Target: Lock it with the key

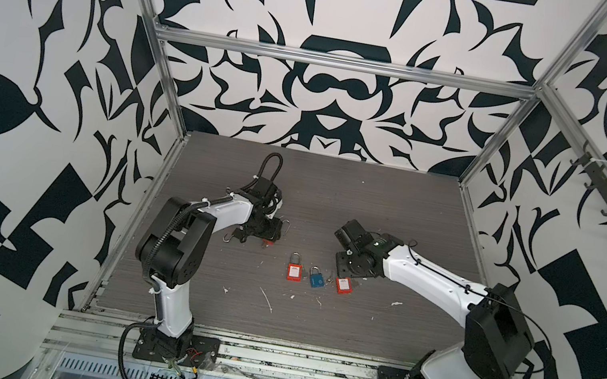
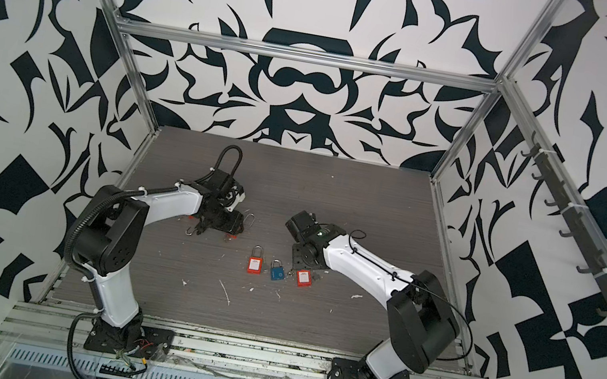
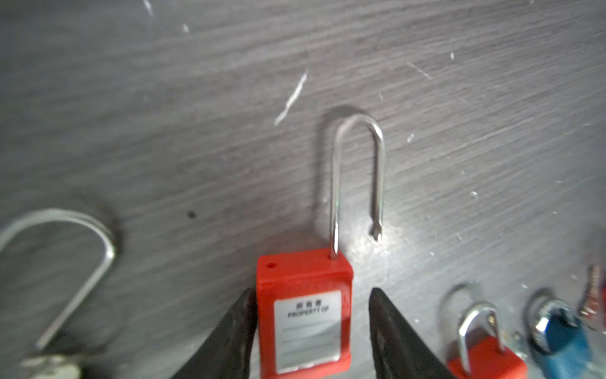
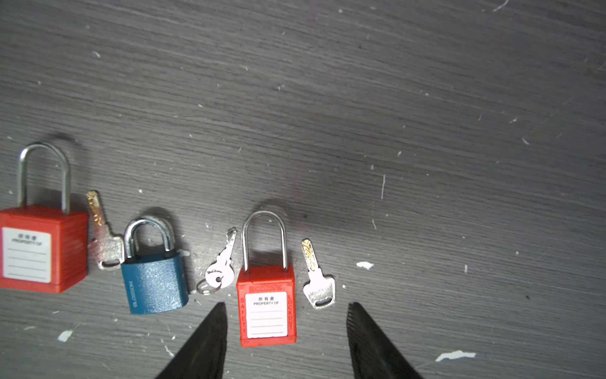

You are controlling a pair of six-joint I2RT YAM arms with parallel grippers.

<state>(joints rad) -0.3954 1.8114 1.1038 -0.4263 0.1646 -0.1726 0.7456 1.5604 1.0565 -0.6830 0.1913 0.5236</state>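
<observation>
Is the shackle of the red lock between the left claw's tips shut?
No, the free end of the shackle hangs bare, outside the body of the lock.

This is looking like a robotics lab cell: aluminium frame boxing in patterned walls, robot arms sitting bolted to a bottom rail.

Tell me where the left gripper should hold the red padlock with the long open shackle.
Probably hold the long-shackle padlock by its body's two narrow sides, coming from the end opposite the shackle. It lies flat, label up; those sides look parallel.
</observation>
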